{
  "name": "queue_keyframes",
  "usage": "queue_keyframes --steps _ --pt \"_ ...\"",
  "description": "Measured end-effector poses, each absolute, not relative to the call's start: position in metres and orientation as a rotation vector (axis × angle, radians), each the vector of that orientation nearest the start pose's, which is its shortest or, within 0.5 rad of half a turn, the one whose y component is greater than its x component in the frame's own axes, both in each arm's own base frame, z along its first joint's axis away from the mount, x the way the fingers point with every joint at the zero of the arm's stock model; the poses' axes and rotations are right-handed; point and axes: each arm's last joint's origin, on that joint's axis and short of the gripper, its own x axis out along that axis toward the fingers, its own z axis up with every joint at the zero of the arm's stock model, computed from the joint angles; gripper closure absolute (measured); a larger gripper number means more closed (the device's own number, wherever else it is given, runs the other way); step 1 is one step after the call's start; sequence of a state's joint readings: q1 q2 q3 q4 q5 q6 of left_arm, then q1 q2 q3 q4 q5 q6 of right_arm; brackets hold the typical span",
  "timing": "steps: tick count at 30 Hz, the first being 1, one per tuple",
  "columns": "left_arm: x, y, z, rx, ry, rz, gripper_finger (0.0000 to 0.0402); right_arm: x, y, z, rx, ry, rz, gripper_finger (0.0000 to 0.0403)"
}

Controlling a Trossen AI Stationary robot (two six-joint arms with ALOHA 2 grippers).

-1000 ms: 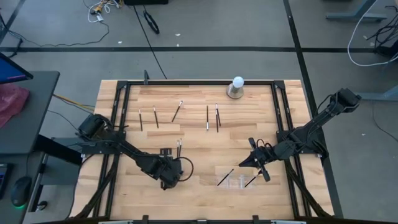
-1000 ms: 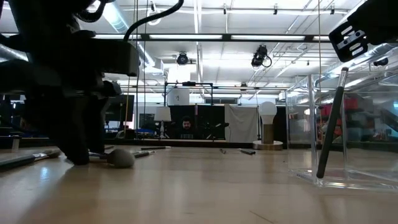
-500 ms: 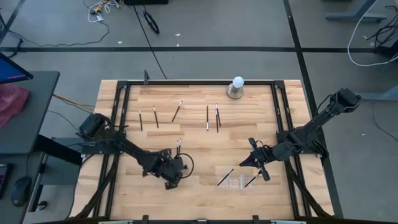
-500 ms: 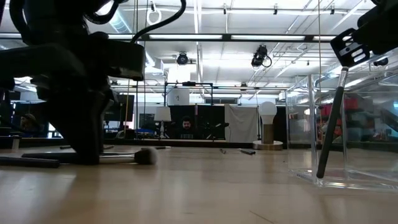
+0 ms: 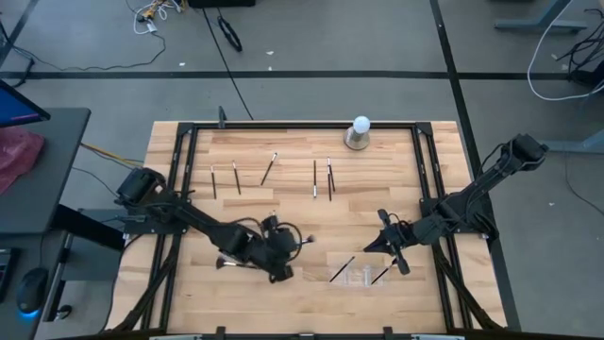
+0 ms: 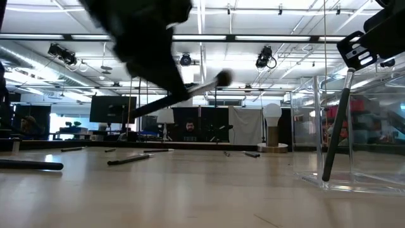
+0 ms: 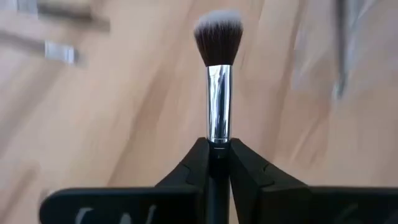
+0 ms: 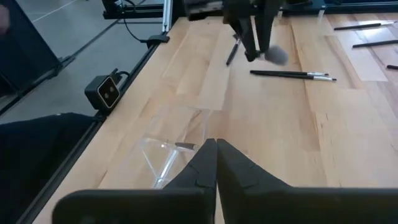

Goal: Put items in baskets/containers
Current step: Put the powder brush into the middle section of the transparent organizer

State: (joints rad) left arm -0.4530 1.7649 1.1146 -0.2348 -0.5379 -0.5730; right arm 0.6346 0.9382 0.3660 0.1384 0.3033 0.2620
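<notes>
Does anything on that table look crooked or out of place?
The brushes in the clear tray lean slanted against its walls rather than lying flat. The white ball on a grey base at the far edge seems unrelated to them.

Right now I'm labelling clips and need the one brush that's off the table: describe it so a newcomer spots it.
On the wooden table, find the left end effector near the front middle. It grips a dark-handled, silver-ferruled makeup brush. Unlike the slim brushes lying flat, this one is lifted and has a rounded, fluffy, white-tipped head.
</notes>
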Motion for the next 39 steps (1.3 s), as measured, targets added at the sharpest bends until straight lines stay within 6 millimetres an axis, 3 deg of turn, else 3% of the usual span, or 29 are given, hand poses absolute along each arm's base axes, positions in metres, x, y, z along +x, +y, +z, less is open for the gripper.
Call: queue_keyframes --steps 5,11,19,25,31,39 --pt "0.357 -0.135 0.211 -0.172 0.455 0.253 0.0365 0.154 0.1 0.195 0.107 0.455 0.244 0.0351" --pt "0.373 -0.12 0.23 -0.16 0.272 0.209 0.0365 0.154 0.093 0.202 0.089 0.396 0.176 0.0274" --pt "0.397 -0.112 0.217 -0.156 0.109 0.125 0.0365 0.168 0.094 0.212 0.006 0.21 0.079 0.0201" --pt "0.4 -0.113 0.206 -0.146 0.114 0.145 0.0365 0.179 0.096 0.217 0.03 0.113 0.065 0.0191" --pt "0.401 -0.112 0.205 -0.128 0.105 0.157 0.0365 0.195 0.094 0.208 0.082 0.102 0.041 0.0199" --pt "0.401 -0.113 0.206 -0.125 0.1 0.156 0.0364 0.204 0.096 0.208 0.072 0.027 0.044 0.0233"
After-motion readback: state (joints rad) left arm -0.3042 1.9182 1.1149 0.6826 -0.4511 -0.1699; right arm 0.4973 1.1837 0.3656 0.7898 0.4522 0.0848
